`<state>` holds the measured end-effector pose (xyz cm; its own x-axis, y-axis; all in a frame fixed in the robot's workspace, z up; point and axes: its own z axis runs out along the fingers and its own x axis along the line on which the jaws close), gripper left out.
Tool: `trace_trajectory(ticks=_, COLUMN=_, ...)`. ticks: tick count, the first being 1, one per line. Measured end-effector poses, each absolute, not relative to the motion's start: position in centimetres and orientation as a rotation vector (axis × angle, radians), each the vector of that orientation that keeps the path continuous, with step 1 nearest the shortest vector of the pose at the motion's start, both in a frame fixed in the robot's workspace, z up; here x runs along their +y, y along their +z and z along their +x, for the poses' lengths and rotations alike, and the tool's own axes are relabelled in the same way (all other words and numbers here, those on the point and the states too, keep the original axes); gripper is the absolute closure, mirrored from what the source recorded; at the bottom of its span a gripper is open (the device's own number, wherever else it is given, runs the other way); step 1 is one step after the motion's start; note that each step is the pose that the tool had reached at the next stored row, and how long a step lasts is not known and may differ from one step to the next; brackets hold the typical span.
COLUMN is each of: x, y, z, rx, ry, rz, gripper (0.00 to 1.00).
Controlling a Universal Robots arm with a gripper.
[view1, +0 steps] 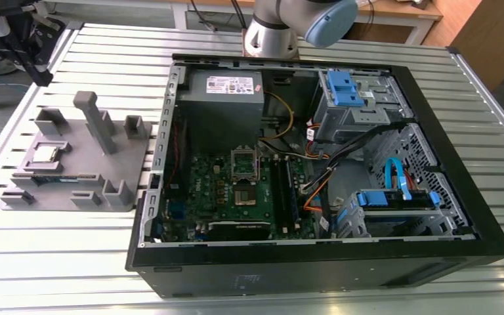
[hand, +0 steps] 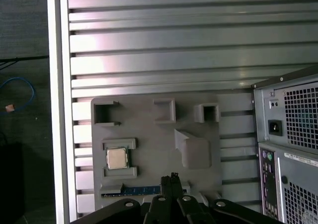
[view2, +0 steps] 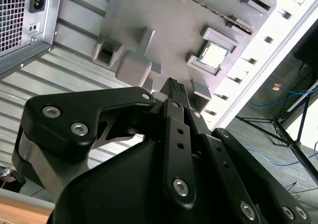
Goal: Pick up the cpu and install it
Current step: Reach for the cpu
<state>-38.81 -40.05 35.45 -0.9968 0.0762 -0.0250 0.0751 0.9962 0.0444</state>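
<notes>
End effector (hand: 172,178) hovers above the tray (hand: 149,129), closed and holding nothing; the cpu (hand: 118,158) sits in its tray pocket.

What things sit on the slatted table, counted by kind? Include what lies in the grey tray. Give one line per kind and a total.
computer case: 1
grey tray: 1
cpu: 1
memory stick: 1
Total: 4

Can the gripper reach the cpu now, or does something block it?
Probably yes. The cpu lies uncovered in its pocket of the grey tray, and in both wrist views nothing stands between it and the gripper.
</notes>
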Motion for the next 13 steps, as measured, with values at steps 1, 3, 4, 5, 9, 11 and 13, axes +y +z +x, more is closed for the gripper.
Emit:
trace_trajectory(ticks=1, x=-40.1, y=35.3, z=-38.9, rx=3.112, ry=0.068, rz=0.118, gripper=0.89)
trace_trajectory(ticks=3, x=-40.1, y=35.1, z=-39.1, rx=3.112, ry=0.068, rz=0.118, gripper=0.89)
trace_trajectory(ticks=4, x=-40.1, y=35.0, z=-39.3, rx=3.112, ry=0.068, rz=0.118, gripper=0.89)
trace_trajectory(ticks=5, x=-40.1, y=34.9, z=-39.4, rx=3.112, ry=0.068, rz=0.118, gripper=0.89)
trace_trajectory(ticks=9, x=-40.1, y=34.5, z=-39.8, rx=3.112, ry=0.068, rz=0.118, gripper=0.89)
trace_trajectory(ticks=11, x=-40.1, y=34.3, z=-40.1, rx=3.112, ry=0.068, rz=0.118, gripper=0.89)
trace_trajectory(ticks=13, x=-40.1, y=34.1, z=-40.3, rx=3.112, ry=0.068, rz=0.118, gripper=0.89)
